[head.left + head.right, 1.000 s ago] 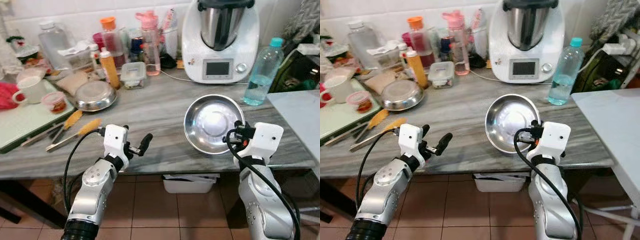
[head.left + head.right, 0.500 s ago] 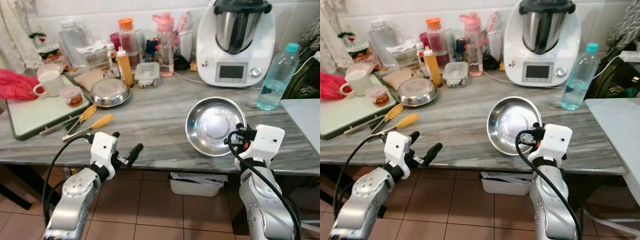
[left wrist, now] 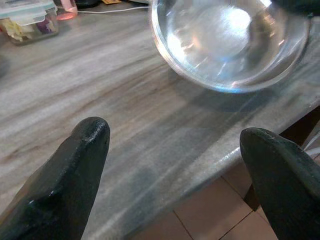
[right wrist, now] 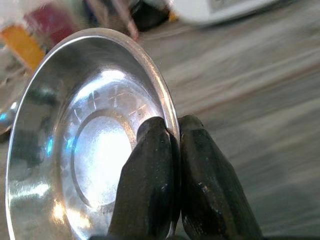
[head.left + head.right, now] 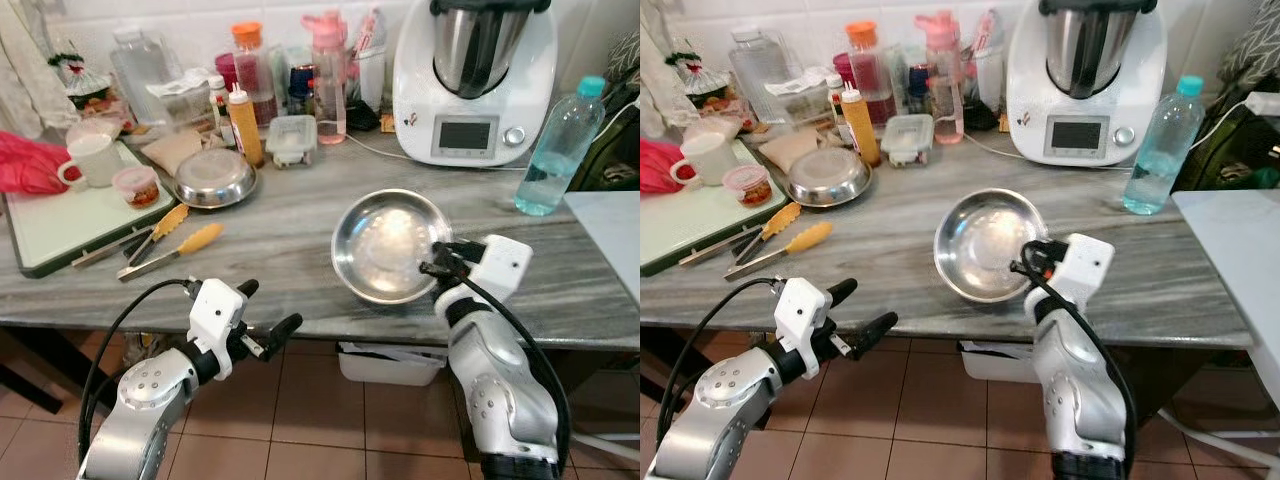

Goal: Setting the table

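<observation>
- Head views: steel bowl (image 5: 385,243) was held in the air near the front edge of the marble counter (image 5: 280,225), at six o'clock from the white kitchen machine (image 5: 472,70). The right gripper (image 5: 442,262) pinched its rim at three o'clock. The left gripper (image 5: 262,322) hovered at the counter edge, fingers spread, holding nothing.
- Left wrist view: open fingers (image 3: 65,185) faced the bowl (image 3: 227,42) across bare counter.
- Right wrist view: both fingers (image 4: 150,175) were clamped on the thin rim (image 4: 167,107), one inside, one outside. The bowl looked light, stiff and slick; a rim pinch seemed right, though it might swivel.
</observation>
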Robot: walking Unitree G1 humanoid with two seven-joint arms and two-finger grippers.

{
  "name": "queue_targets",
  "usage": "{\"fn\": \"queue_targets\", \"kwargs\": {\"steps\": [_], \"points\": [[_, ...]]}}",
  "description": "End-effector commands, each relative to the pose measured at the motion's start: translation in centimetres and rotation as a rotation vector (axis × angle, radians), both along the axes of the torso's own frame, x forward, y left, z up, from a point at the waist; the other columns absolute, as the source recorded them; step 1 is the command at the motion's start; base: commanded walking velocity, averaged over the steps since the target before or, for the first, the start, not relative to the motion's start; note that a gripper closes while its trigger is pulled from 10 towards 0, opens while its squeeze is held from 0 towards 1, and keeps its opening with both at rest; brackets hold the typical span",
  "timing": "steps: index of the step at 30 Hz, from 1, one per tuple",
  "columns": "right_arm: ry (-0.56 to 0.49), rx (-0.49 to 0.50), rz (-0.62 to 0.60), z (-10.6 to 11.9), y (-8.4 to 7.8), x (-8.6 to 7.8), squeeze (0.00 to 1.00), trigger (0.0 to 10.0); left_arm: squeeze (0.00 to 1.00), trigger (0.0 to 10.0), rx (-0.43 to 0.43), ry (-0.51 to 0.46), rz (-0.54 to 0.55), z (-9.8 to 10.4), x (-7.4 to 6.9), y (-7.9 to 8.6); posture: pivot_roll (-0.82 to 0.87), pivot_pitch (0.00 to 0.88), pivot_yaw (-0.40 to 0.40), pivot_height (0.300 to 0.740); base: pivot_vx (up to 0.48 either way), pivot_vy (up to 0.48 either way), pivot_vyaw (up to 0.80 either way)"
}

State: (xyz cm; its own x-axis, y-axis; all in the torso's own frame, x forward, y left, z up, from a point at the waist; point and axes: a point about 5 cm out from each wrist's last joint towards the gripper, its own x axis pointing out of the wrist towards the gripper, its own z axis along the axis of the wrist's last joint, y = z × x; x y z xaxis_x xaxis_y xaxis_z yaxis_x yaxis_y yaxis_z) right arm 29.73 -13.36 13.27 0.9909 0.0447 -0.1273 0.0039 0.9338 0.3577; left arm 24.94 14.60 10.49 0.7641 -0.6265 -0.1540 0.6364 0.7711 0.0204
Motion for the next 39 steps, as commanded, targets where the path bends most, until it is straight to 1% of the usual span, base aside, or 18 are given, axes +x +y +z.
{"fn": "queue_targets", "kwargs": {"steps": [1,8,9,10,14,20,21,24,28,29,31,39], "points": [[0.043,0.041,0.056,-0.5,1.5,0.0,0.00,10.0,0.00,10.0,0.012,-0.006,-0.018,0.3,-0.1,0.0,-0.06,0.032,0.076,0.740,0.000,0.000,0.00],[0.066,0.063,0.090,-1.0,2.2,0.1,0.00,10.0,0.00,10.0,0.008,-0.004,-0.031,0.4,-0.1,-0.5,-0.06,0.030,0.075,0.740,0.000,0.000,0.00],[0.080,0.037,0.097,-1.2,2.2,0.3,0.00,10.0,0.00,10.0,0.003,0.001,-0.041,0.4,-0.2,-0.6,-0.06,0.030,0.075,0.740,0.000,0.000,0.00],[0.096,0.030,0.099,-1.4,2.3,0.4,0.00,10.0,0.00,10.0,0.004,0.001,-0.045,0.4,-0.2,-0.7,-0.06,0.030,0.075,0.740,0.000,0.000,0.00],[0.119,0.044,0.091,-1.8,2.4,0.7,0.00,10.0,0.00,10.0,0.006,0.003,-0.052,0.4,-0.3,-0.8,-0.06,0.029,0.075,0.740,0.000,0.000,0.00],[0.121,0.038,0.083,-1.8,2.4,1.2,0.00,10.0,0.00,10.0,0.007,0.004,-0.053,0.4,-0.3,-0.9,-0.06,0.030,0.076,0.740,0.000,0.000,0.00],[0.133,0.055,0.069,-2.0,2.3,1.6,0.00,10.0,0.00,10.0,0.008,0.005,-0.052,0.4,-0.3,-0.9,-0.06,0.030,0.075,0.740,0.000,0.000,0.00],[0.142,0.070,0.055,-2.0,2.2,1.9,0.00,10.0,0.00,10.0,0.007,0.007,-0.057,0.4,-0.4,-1.1,-0.06,0.028,0.074,0.740,0.000,0.000,0.00],[0.137,0.063,0.031,-2.0,1.9,2.0,0.00,10.0,0.00,10.0,0.005,0.007,-0.059,0.4,-0.4,-1.2,-0.07,0.028,0.074,0.740,0.000,0.000,0.00],[0.142,0.068,0.004,-2.1,1.5,2.0,0.00,10.0,0.00,10.0,0.002,0.006,-0.059,0.4,-0.4,-1.2,-0.07,0.027,0.075,0.740,0.000,0.000,0.00],[0.154,0.078,-0.012,-2.3,1.2,2.1,0.00,10.0,0.00,10.0,0.001,0.006,-0.061,0.4,-0.4,-1.3,-0.07,0.027,0.075,0.740,0.000,0.000,0.00],[0.186,0.110,-0.023,-2.7,1.2,2.2,0.00,10.0,0.00,10.0,0.000,0.011,-0.066,0.5,-0.4,-1.5,-0.07,0.026,0.077,0.740,0.000,0.000,0.00]]}}
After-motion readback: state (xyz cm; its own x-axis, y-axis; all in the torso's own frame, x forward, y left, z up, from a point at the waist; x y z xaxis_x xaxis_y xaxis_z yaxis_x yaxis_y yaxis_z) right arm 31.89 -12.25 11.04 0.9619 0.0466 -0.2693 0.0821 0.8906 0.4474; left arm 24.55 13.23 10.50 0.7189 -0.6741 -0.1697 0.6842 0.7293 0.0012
